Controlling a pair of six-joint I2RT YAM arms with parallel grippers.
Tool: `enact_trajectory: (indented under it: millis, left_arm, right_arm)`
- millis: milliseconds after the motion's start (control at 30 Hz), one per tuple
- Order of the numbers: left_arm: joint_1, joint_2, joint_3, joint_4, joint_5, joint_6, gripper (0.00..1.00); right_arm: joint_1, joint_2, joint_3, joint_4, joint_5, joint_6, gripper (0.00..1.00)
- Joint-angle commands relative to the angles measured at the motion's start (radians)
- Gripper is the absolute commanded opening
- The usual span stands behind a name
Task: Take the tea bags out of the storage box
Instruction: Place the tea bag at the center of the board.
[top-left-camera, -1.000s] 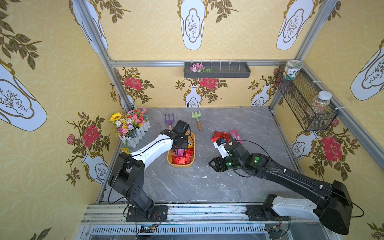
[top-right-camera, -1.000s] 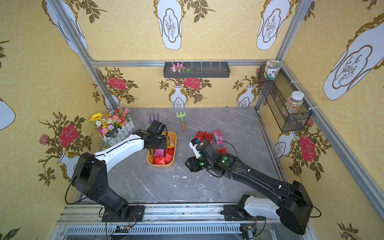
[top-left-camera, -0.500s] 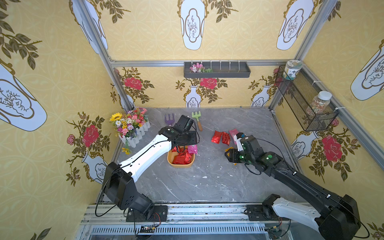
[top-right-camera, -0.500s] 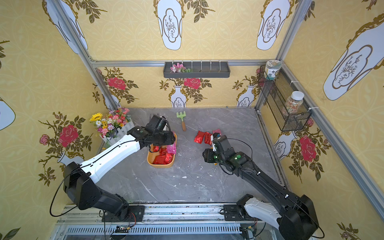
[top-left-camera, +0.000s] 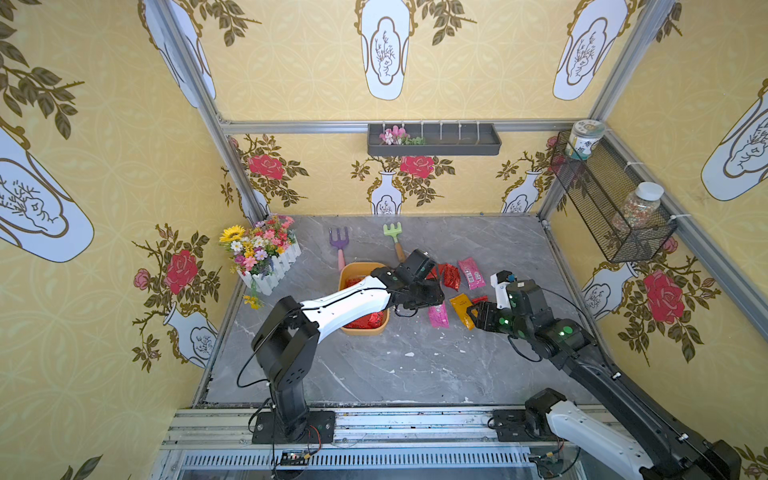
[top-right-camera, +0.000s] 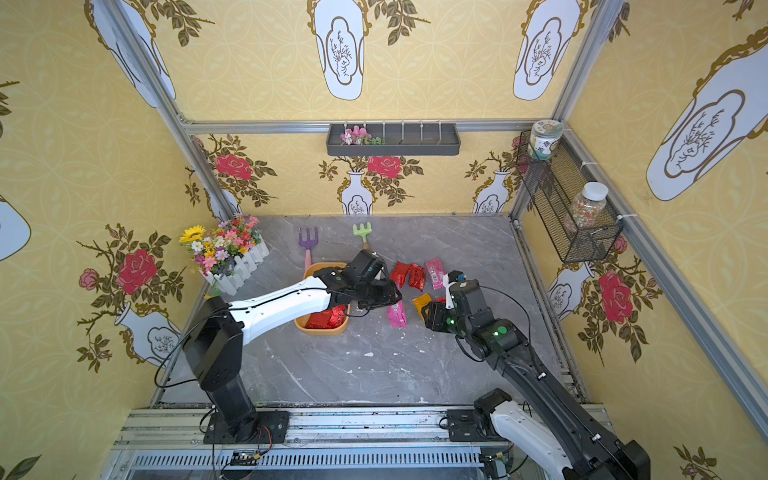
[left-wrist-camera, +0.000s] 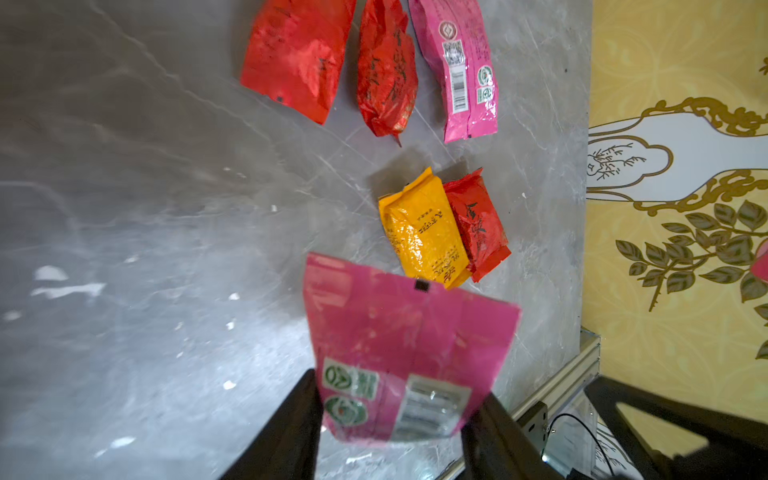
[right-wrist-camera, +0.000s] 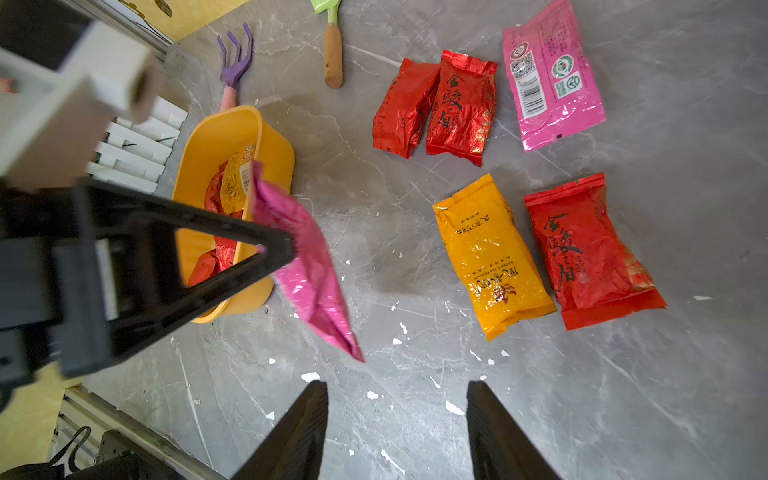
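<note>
The orange-yellow storage box (top-left-camera: 361, 266) (top-right-camera: 322, 332) (right-wrist-camera: 232, 133) stands left of centre and holds several red tea bags (top-left-camera: 365, 322) and a yellow one (right-wrist-camera: 237, 183). My left gripper (top-left-camera: 432, 301) (top-right-camera: 388, 297) (left-wrist-camera: 399, 386) is just right of the box, shut on a pink tea bag (top-left-camera: 439, 314) (top-right-camera: 397, 314) (left-wrist-camera: 407, 345) (right-wrist-camera: 307, 270) that hangs above the table. On the table lie two red tea bags (right-wrist-camera: 436, 108), a pink one (right-wrist-camera: 548, 75), a yellow one (right-wrist-camera: 490, 257) and another red one (right-wrist-camera: 586, 249). My right gripper (top-left-camera: 473, 313) (top-right-camera: 428, 316) (right-wrist-camera: 397, 384) is open and empty, near the yellow one.
A white picket flower box (top-left-camera: 270, 266) stands at the back left. A purple fork (top-left-camera: 338, 241) and a green rake (top-left-camera: 394, 232) lie behind the storage box. A grey wall shelf (top-left-camera: 432, 141) and a wire basket (top-left-camera: 611, 208) with jars hang on the walls.
My left gripper has carried the pink tea bag from over the storage box rightward to over the table. My right gripper has drawn back to the right, still open.
</note>
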Motion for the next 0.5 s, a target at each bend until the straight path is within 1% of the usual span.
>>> enact_trajectory:
  millis: [0,267,467]
  left_arm:
    - [0.001,0.076,0.025,0.075,0.029,-0.038,0.56]
    - [0.004,0.192,0.076,0.087,0.047,-0.055,0.57]
    - [0.014,0.215,0.084,0.077,0.037,-0.061,0.59]
  right_arm:
    - [0.000,-0.027,-0.004,-0.027,-0.008,0.015,0.58]
    - [-0.003,-0.049,-0.006,-0.044,-0.008,0.015,0.58]
    - [-0.004,-0.036,-0.006,-0.035,-0.016,0.016,0.58]
